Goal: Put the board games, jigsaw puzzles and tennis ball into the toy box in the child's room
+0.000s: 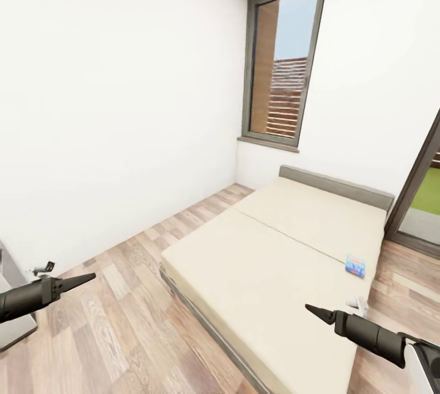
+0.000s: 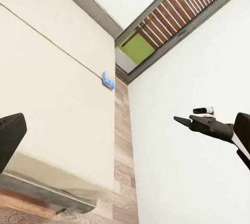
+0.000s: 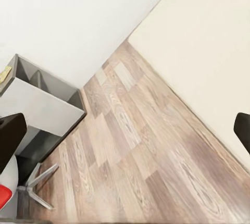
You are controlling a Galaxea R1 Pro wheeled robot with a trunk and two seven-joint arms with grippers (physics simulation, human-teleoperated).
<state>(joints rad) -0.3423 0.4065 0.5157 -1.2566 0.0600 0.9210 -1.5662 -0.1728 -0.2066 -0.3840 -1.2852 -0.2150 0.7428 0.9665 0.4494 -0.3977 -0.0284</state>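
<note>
The bed (image 1: 269, 272) with its beige cover lies ahead of me in the child's room. A small blue board game (image 1: 355, 266) rests on it near the right edge, also seen as a board game (image 2: 108, 81) in the left wrist view. My left gripper (image 1: 85, 278) hovers over the wood floor left of the bed, holding nothing. My right gripper (image 1: 313, 310) hangs over the bed's near right part, short of the blue box, its fingers (image 3: 10, 135) spread wide and empty. The toy box and tennis ball are out of view.
A grey furniture unit (image 1: 12, 321) stands at the left wall, seen as an open-sided unit (image 3: 47, 104) with a chair base (image 3: 36, 187) beside it. A tall window (image 1: 281, 64) and a glass door (image 1: 421, 192) lie beyond the bed. Wood floor (image 1: 122, 321) runs between wall and bed.
</note>
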